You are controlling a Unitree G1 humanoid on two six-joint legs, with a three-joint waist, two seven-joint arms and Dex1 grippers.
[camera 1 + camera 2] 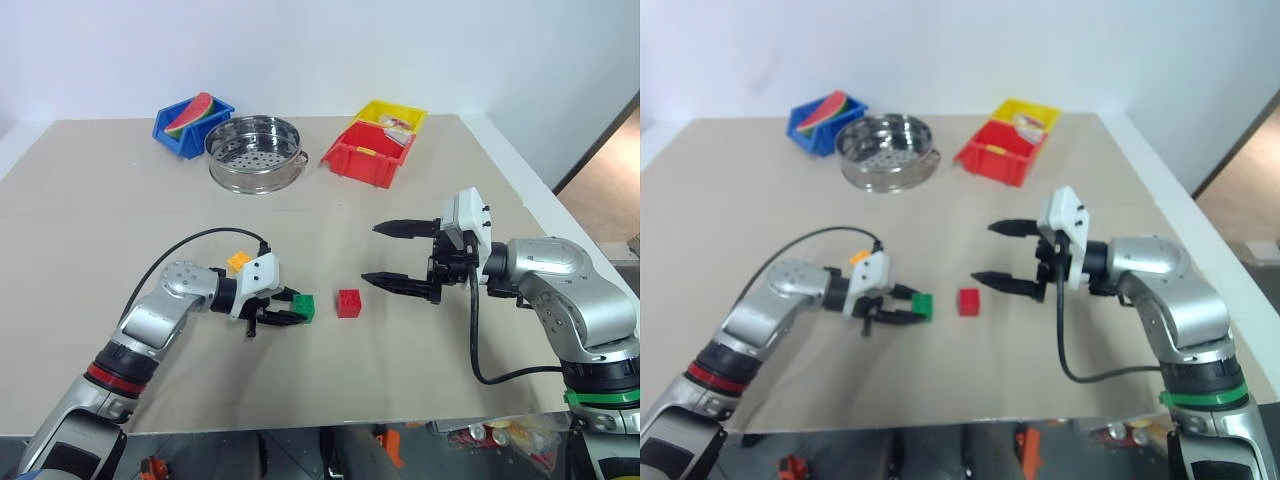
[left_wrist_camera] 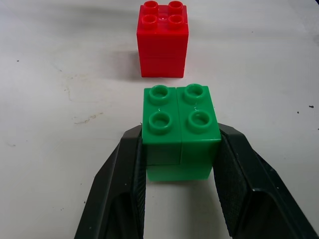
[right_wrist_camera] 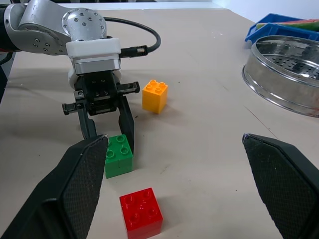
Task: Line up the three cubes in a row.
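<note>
- On the table point(image 1: 90, 250), two bricks point(image 1: 304, 307) point(image 1: 349, 302) lie side by side, near each other but apart.
- A third brick point(image 1: 238, 262) lies behind and to the left.
- At the far edge: bin point(image 1: 172, 135), steamer pan point(image 1: 254, 152), two bins point(image 1: 362, 158) point(image 1: 392, 110).

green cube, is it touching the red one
No, in the left wrist view a strip of bare table separates the green cube from the red cube.
</note>
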